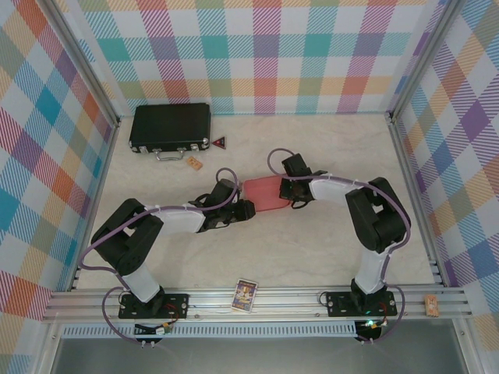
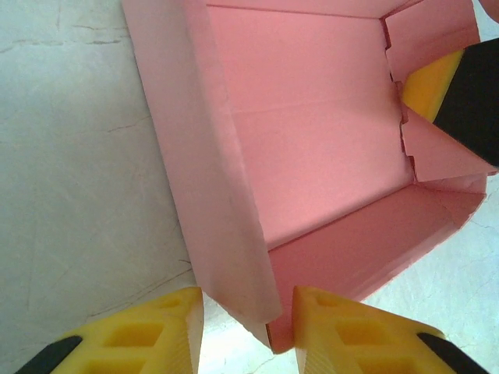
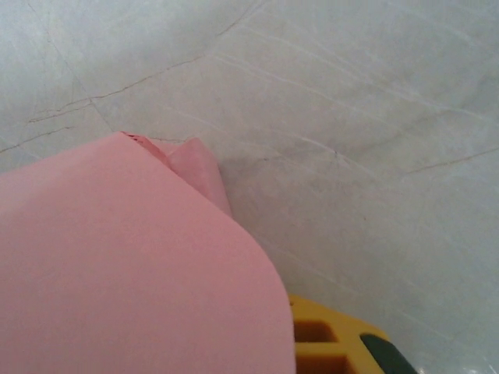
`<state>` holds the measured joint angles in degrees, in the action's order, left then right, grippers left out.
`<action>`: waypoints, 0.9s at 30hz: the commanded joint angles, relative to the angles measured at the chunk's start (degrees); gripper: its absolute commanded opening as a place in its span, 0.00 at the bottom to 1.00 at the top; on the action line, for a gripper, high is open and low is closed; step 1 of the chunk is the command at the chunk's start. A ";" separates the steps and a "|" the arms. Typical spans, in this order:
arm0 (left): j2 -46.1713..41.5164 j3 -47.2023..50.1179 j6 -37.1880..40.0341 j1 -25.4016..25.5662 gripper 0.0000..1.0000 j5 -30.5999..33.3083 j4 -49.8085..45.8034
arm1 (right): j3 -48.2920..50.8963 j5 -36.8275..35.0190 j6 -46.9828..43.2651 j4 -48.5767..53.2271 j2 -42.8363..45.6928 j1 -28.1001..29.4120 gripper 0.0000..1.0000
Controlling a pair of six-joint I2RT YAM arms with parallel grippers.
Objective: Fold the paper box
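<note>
The salmon-pink paper box [image 1: 265, 192] sits mid-table between my two grippers, half formed with its walls raised. In the left wrist view the paper box [image 2: 312, 125] is open-topped, and its near corner pokes between the yellow fingers [image 2: 168, 331]. My left gripper [image 2: 248, 331] is partly shut, with bare table showing beside the left finger. My right gripper [image 1: 294, 201] is at the box's right end. Its yellow fingertip [image 2: 433, 82] presses on the end-wall flaps. In the right wrist view the pink card [image 3: 132, 273] lies against one yellow finger [image 3: 327, 343] and hides the other.
A black latched case [image 1: 170, 126] lies at the back left, with a small red triangle [image 1: 219, 142] and a tan block [image 1: 194, 163] near it. A playing card [image 1: 245, 294] rests on the front rail. Checked walls close in three sides.
</note>
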<state>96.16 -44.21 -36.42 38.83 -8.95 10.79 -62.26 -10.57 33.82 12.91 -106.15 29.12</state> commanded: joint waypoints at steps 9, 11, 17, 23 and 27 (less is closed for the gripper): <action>0.44 -1.53 0.77 0.46 0.35 -1.18 -1.73 | -4.77 -9.81 -4.86 10.81 -5.86 2.38 0.10; 0.18 -1.62 0.78 0.46 0.35 -0.74 -1.96 | -5.61 -10.49 -5.67 12.19 -6.56 2.34 0.10; -0.59 -2.18 0.84 0.24 0.41 1.11 -2.73 | -8.55 -10.86 -9.43 15.45 -9.28 2.79 0.11; -2.35 -2.68 0.92 -1.29 0.52 1.62 -2.36 | -9.00 -10.88 -12.25 16.09 -9.52 2.96 0.11; -3.43 -3.25 1.22 -2.28 0.56 1.57 -2.61 | -9.28 -11.02 -13.68 16.40 -9.34 3.14 0.11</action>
<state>95.18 -45.60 -36.18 37.56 -7.86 8.88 -72.55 -16.62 25.04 19.59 -112.42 31.75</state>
